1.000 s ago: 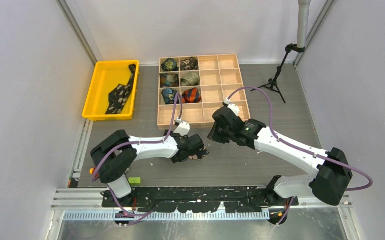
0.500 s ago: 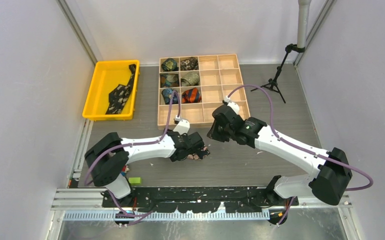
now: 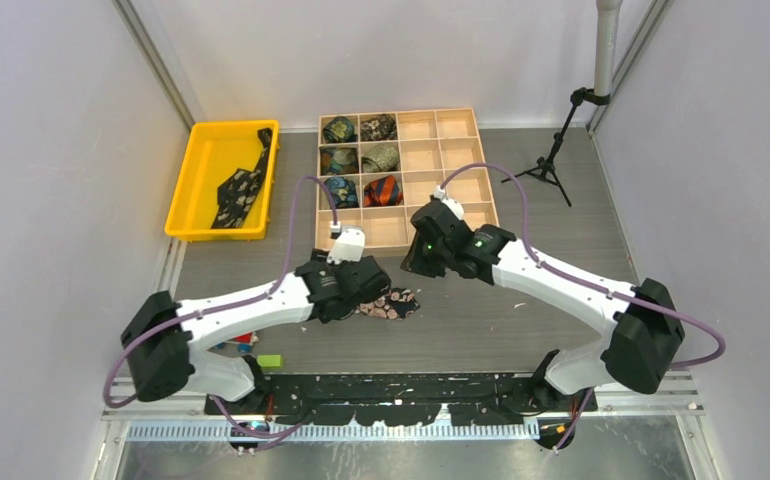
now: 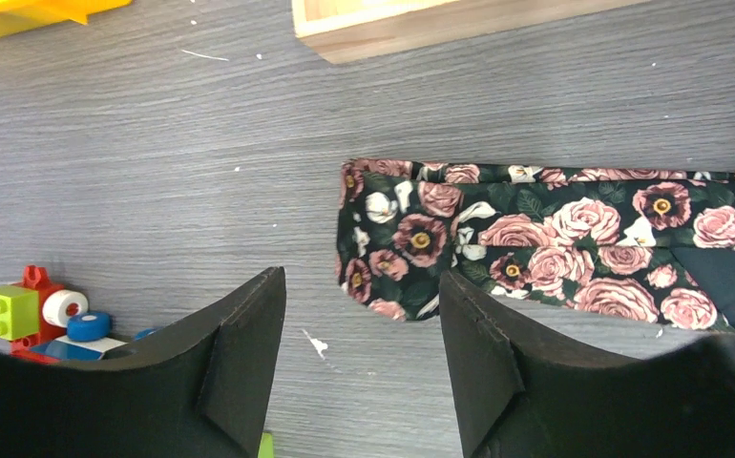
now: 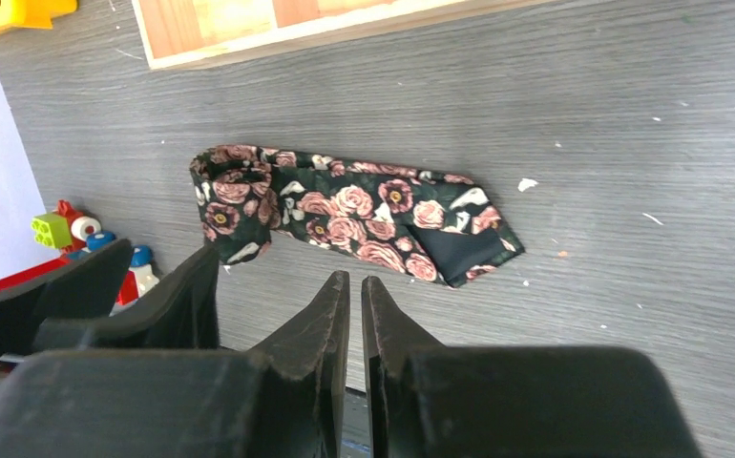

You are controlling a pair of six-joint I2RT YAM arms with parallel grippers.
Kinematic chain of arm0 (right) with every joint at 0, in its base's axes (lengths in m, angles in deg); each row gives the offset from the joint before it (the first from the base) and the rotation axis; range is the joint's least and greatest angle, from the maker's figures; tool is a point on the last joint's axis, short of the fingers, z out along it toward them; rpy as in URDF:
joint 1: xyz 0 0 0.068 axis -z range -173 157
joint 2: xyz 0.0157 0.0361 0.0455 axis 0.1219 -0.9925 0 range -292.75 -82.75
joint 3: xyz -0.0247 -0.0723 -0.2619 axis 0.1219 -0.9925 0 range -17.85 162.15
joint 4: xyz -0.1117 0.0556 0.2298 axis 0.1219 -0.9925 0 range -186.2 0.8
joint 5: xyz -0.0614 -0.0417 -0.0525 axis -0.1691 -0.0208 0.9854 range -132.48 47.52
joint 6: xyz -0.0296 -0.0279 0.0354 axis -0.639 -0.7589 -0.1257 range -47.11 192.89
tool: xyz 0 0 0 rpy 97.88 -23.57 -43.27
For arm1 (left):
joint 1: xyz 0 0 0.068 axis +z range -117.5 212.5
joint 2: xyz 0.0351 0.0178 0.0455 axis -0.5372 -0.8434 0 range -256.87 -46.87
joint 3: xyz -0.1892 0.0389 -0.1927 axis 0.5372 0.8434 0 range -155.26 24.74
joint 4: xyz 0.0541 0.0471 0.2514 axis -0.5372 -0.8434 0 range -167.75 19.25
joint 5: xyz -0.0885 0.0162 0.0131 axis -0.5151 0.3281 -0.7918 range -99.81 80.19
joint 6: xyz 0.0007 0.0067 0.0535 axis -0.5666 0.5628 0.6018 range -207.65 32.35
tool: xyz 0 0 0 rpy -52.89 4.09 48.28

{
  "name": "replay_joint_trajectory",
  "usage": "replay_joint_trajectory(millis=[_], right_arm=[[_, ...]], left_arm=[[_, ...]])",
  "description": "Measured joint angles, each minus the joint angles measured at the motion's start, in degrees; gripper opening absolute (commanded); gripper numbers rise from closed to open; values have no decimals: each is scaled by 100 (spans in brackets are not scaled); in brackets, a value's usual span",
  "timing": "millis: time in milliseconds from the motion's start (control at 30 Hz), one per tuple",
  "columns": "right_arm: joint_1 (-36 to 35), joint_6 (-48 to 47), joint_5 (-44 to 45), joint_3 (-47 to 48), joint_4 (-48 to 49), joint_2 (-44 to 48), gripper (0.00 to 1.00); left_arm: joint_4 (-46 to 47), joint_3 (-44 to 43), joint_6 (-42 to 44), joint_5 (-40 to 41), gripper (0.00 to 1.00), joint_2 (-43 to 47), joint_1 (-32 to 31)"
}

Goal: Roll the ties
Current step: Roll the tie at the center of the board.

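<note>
Left tool [image 4: 359, 320] gapes beside the floral tie [image 4: 535, 239] (folded flat); right tool [image 5: 354, 291] is pinched closed, empty.

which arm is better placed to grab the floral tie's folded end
Left. The left gripper is open right at the folded end of the floral tie; the right gripper is shut and farther off.
</note>
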Motion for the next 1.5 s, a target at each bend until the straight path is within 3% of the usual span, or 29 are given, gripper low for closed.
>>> replay_joint_trajectory(millis=[167,500,833,1500], right_arm=[[-92,11,-225,387,173,-535,15],[-732,81,-695,1843,487,-2356,15],[-951,87,-1069,2697,540,-3342,14],[-940,83,-1060,2214,599,-3571,12]], left_arm=[[-140,249,223,-107,63,1054,216],[-63,1005,844,-1237,67,2621,1729],[-35,1082,1008,-1716,67,2837,2085],[243,1281,1058,-2092,67,2828,2184]])
